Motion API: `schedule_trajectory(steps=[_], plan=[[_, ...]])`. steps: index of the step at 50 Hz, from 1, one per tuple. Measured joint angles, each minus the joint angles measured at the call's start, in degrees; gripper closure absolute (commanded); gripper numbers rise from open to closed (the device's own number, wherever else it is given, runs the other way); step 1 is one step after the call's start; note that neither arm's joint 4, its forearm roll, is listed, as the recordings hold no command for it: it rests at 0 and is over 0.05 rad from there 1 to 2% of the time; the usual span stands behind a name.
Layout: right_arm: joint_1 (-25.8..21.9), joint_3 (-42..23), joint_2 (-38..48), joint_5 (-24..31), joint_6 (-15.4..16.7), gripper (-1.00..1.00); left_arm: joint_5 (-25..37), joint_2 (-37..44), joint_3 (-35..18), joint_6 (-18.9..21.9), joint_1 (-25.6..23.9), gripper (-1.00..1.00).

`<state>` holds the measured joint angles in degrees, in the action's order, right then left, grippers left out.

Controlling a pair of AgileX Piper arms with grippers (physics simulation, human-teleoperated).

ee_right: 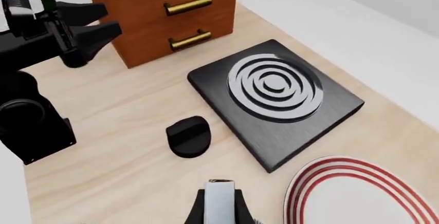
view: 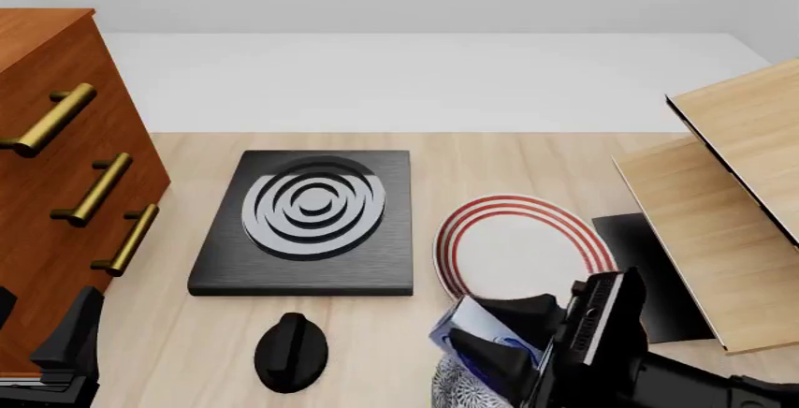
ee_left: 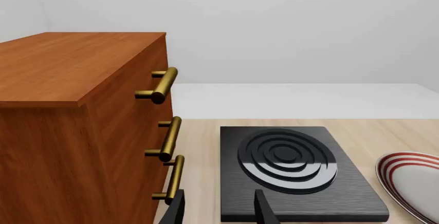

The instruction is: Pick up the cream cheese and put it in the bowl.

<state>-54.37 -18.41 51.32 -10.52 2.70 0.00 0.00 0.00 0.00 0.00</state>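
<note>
In the front view my right gripper (view: pixel 489 336) is shut on the cream cheese (view: pixel 455 324), a small blue and white box, and holds it tilted just above the bowl (view: pixel 450 390). Only the bowl's speckled rim shows at the near edge. In the right wrist view the cream cheese (ee_right: pixel 219 199) shows as a pale box clamped between the fingers. My left gripper (view: pixel 73 341) hangs at the near left beside the cabinet. Its fingers (ee_left: pixel 263 209) stand open with nothing between them.
A black stove plate (view: pixel 310 224) with grey rings lies mid-table, with a black knob (view: pixel 291 352) in front of it. A white plate with red rings (view: pixel 525 240) lies right of the stove. A wooden cabinet (view: pixel 50 137) with brass handles stands left. Light wooden shelving (view: pixel 731 211) stands right.
</note>
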Motion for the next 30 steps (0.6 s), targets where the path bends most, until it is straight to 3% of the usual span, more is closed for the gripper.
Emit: schedule_trajectory(steps=[30], plan=[[4.0, 8.3, 2.4, -9.3, -3.3, 1.00, 0.0, 0.0, 0.0, 0.0, 0.0, -1.00]])
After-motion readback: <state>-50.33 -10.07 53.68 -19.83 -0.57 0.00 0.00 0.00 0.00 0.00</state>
